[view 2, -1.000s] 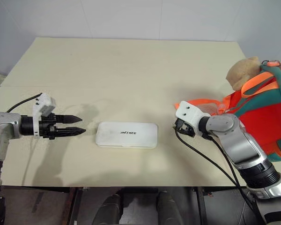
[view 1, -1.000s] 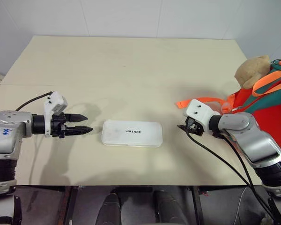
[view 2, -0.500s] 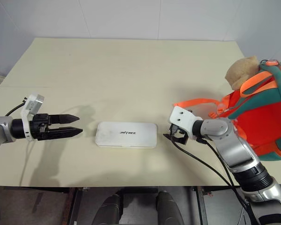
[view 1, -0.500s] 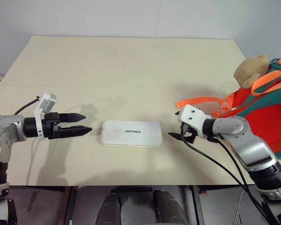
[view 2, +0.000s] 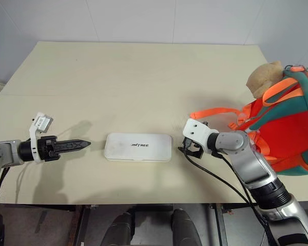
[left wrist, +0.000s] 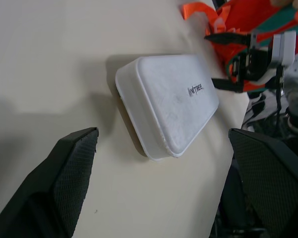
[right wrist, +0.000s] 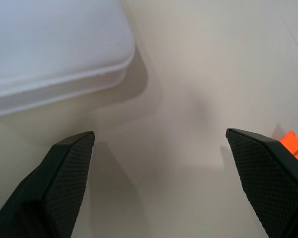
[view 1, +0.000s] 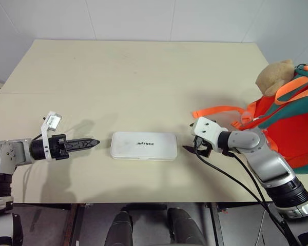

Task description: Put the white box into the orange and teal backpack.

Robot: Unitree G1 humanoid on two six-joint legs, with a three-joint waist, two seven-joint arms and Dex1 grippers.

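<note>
White plastic, the box [view 1: 144,146] lies flat near the surface's [view 1: 143,77] front edge, between both pincers. Left pincer [view 1: 88,144] and right pincer [view 1: 190,148] gape wide at its short ends, likely to squeeze it together. The backpack [view 1: 292,118] waits at the right edge.

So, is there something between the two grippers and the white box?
Nothing visible. The white box lies flat on the table, the open left gripper off one short end and the open right gripper off the other, with bare tabletop between.
</note>
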